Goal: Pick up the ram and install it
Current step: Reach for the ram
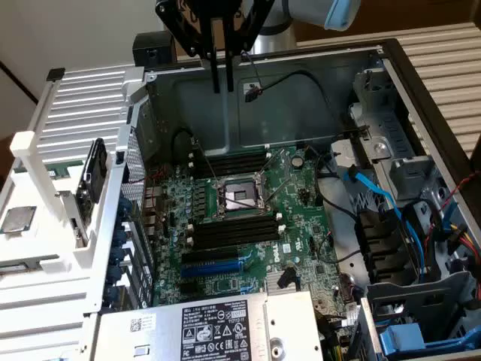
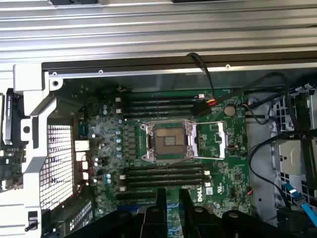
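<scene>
Finding: the black two-fingered gripper [image 1: 222,89] hangs high over the rear wall of the open grey metal computer case [image 1: 301,98]. Its fingers are parted and carry nothing.

The ram [image 1: 92,180], a long thin dark stick, appears to stand on edge in the white plastic rack [image 1: 45,150] at the exterior view's left, well apart from the gripper. Its detail is poor at that angle, so confirm it.

Recommendation: for the pick, you should take the stick across its flat faces near mid-length, square to the board edge and clear of the rack's posts. A skewed hold would likely fight the slot.

Surroundings: the long black memory slots [image 1: 233,229] on the green motherboard [image 1: 301,188] flank the central socket. Black and blue cables crowd the case at the exterior view's right. A ribbed pale surface [image 1: 443,60] lies beyond.
</scene>
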`<state>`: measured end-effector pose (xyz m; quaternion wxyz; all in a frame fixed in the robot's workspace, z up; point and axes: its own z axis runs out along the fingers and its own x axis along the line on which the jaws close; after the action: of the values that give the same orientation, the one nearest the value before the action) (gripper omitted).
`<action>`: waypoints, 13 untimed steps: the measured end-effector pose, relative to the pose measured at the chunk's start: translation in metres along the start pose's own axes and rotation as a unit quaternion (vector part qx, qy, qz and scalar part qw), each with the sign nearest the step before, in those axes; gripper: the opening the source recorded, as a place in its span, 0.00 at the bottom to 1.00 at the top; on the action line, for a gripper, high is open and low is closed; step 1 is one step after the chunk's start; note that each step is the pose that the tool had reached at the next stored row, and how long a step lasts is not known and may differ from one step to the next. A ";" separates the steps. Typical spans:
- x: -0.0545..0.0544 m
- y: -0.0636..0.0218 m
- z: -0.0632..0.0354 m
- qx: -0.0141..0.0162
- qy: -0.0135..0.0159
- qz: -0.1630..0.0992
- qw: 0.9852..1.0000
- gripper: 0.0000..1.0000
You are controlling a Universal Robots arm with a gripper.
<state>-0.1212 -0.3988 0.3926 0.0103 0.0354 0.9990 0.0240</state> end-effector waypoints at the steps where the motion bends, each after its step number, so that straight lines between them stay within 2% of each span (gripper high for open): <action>1: 0.000 0.0000 0.0000 0.000 0.000 0.000 1.000 0.25; 13: 0.000 0.0000 0.0000 0.000 0.000 0.000 1.000 0.25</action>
<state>-0.1212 -0.3988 0.3926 0.0103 0.0353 0.9990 0.0239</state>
